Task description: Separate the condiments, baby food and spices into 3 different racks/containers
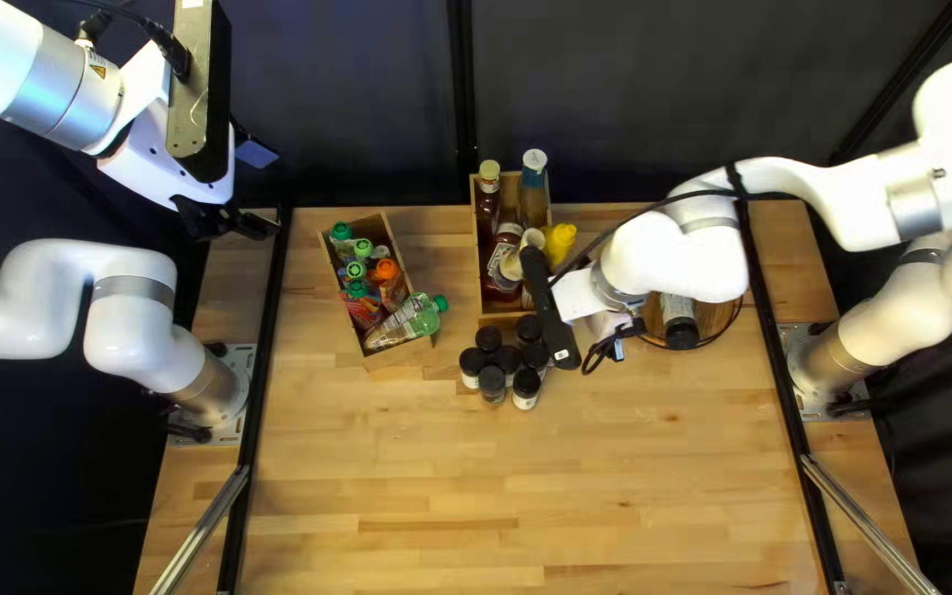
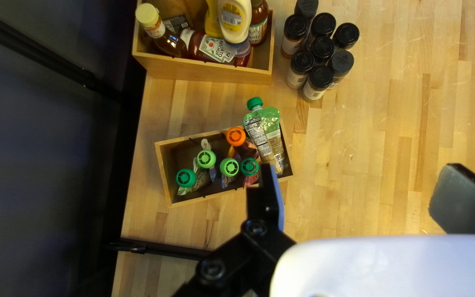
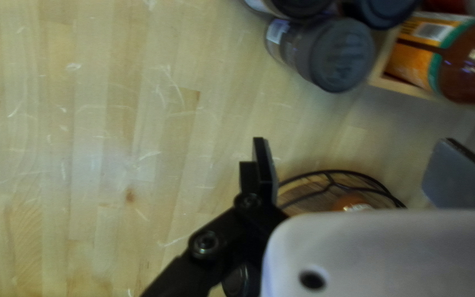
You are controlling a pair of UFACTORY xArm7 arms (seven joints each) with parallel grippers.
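Eight black-lidded spice jars (image 2: 322, 49) cluster on the table (image 1: 388, 474). Just beyond, the right gripper (image 1: 619, 336) hangs wide open, gripping nothing, near a round wire-rimmed basket (image 1: 715, 343) holding a jar (image 1: 679, 320). Farther left, a wooden box (image 2: 164, 176) holds baby-food pouches (image 2: 265, 137); another (image 2: 210, 71) holds condiment bottles (image 2: 235, 19). Raised at far left, the left gripper (image 1: 259, 190) spreads wide, empty.

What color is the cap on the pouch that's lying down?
The cap is green; the left wrist view shows it best.
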